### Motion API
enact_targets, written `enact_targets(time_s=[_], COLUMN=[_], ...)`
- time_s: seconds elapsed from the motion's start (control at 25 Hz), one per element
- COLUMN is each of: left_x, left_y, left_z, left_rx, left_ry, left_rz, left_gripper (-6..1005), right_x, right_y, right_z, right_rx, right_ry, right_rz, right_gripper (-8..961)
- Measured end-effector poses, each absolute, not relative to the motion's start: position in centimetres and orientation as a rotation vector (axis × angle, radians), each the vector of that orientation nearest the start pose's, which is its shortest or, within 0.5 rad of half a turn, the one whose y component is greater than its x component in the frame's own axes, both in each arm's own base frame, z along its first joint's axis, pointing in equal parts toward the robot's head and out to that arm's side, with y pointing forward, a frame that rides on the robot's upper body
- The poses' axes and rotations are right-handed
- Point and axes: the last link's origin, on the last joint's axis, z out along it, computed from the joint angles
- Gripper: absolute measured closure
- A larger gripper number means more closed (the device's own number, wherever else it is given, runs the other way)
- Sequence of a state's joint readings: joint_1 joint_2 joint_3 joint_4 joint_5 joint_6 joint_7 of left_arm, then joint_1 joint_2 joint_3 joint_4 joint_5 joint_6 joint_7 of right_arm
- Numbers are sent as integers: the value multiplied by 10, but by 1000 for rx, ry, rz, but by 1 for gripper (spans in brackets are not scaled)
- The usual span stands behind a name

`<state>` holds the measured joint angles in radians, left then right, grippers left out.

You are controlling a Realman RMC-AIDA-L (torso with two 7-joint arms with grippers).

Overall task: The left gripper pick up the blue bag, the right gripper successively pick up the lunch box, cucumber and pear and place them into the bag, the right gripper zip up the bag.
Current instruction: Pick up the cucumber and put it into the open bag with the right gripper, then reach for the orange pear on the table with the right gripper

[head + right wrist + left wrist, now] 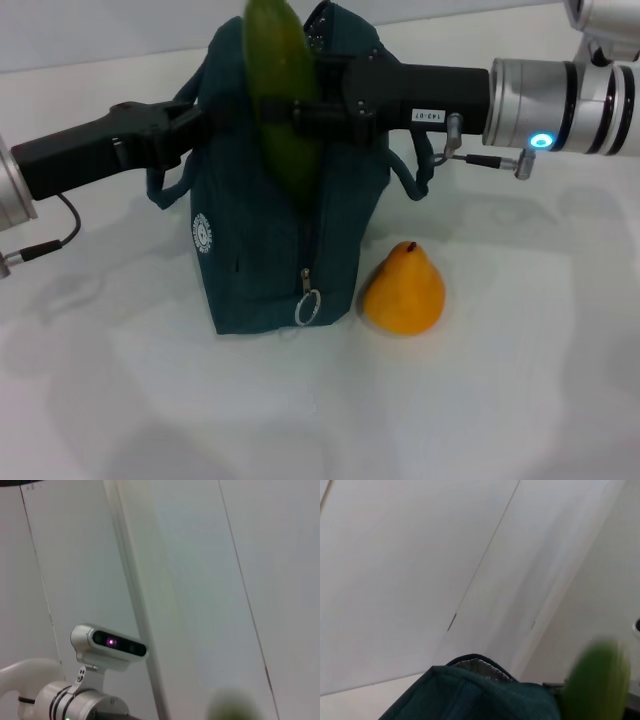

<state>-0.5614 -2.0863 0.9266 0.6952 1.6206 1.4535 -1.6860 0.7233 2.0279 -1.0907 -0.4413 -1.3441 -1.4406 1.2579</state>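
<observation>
The right end effector [292, 108] releases the cucumber [282, 95] upright, half inside the blue bag [285, 235] held by the left end effector [192, 122]; released crooked, it could jam the opening.

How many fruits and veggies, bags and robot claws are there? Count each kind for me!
Fruits and veggies: 2, the cucumber and the pear
Bags: 1, the blue bag
Robot claws: 2, the left gripper and the right gripper
Total: 5
</observation>
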Motion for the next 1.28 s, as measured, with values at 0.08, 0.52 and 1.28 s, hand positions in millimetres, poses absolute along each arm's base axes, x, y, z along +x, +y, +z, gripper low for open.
enact_targets(time_s=[0.08, 0.52, 1.28], left_x=[-203, -206, -208], left_y=[360, 359, 358], left_z=[0, 1, -2], left_rx=[-2607, -2602, -2597], left_ry=[-881, -887, -871], left_rz=[-1047, -1041, -1042], left_gripper=[937, 937, 936], right_x=[163, 163, 279], right_y=[380, 370, 279], right_z=[-15, 12, -1], right_rx=[-2647, -2603, -2328], right_ry=[380, 249, 266], right_rz=[1159, 1249, 1168], right_gripper=[386, 98, 129])
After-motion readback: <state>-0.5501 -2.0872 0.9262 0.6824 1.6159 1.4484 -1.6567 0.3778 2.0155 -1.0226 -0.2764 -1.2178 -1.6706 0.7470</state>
